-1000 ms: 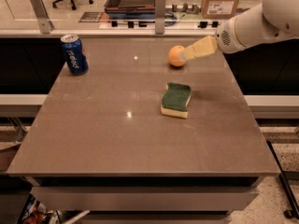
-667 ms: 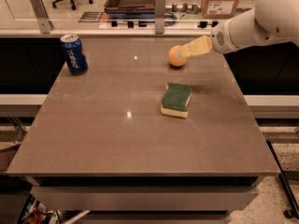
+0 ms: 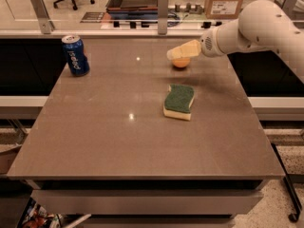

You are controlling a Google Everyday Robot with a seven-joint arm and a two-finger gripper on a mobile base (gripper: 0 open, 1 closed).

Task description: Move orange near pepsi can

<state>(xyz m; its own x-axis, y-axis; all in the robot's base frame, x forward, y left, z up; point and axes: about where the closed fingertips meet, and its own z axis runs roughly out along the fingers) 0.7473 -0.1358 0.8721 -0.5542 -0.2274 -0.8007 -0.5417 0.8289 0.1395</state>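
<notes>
Can (image 3: 75, 55): blue, standing up at the far left corner of the bench. Its white letters run down its side.
Bench (image 3: 118, 141): big, flat and brown-grey. It holds the can, the sponge and the orange.
Sponge (image 3: 179, 101): green on top and yellow below. It lies flat a bit right of the middle, on the near side of the orange and not touching it.
Orange (image 3: 181, 63): small and round, on the far part of the bench, right of the middle. It is well apart from the can. Only its lower half shows, because the claw covers its top.
Claw (image 3: 173, 54): pale yellow, reaching in from the right, right over the top of the orange. I cannot tell if it is open or closed, or if it has hold of the orange.
Arm (image 3: 256, 25): white and round, coming in from the right side, above the bench edge.
</notes>
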